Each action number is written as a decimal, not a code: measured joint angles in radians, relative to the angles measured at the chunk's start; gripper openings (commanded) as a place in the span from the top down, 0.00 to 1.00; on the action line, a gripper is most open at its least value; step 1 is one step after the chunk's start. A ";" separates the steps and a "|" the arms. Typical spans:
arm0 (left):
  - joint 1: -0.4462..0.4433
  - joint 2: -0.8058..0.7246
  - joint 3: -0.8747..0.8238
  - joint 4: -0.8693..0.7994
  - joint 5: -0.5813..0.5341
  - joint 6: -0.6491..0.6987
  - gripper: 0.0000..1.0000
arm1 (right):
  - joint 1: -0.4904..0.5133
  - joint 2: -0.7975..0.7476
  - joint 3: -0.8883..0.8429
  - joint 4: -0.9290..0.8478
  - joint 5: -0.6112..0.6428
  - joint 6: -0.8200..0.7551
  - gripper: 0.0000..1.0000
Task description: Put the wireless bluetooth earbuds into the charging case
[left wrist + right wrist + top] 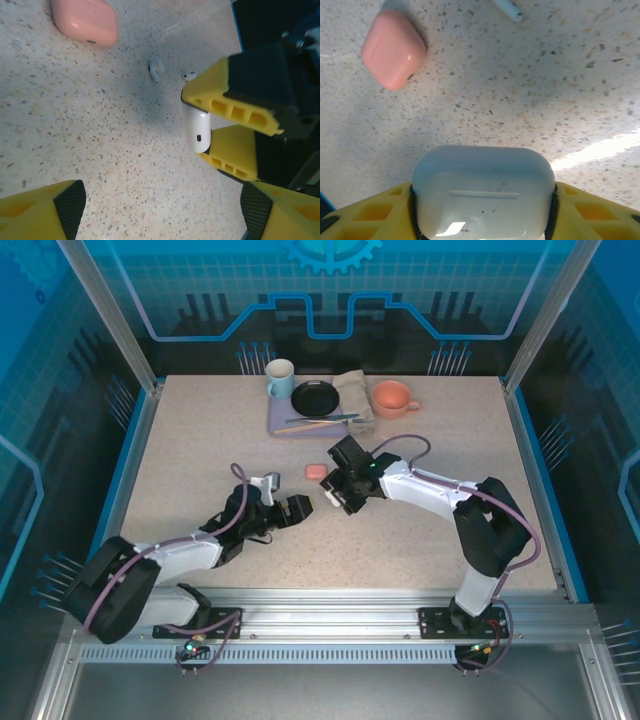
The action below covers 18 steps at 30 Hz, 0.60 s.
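Our right jaws clamp the white charging case (482, 190), lid seemingly closed; our left jaws gape wide, white earbuds (156, 69) just ahead. We should steady it, opening the lid first.

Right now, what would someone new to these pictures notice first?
The right gripper is clamped on a white pebble-shaped plastic charging case near the middle of the speckled table. A salmon-pink pebble-shaped case lies closed nearby, with two tiny white earbuds loose on the table between them. The left gripper hovers open close by.
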 measured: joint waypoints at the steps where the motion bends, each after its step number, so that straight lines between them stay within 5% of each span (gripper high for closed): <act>1: -0.006 0.026 0.009 0.017 0.000 0.001 0.20 | -0.002 -0.001 -0.003 0.010 -0.007 0.008 0.50; 18: -0.052 0.233 0.118 0.180 0.000 0.005 0.34 | -0.008 -0.027 -0.007 0.080 -0.059 0.063 0.51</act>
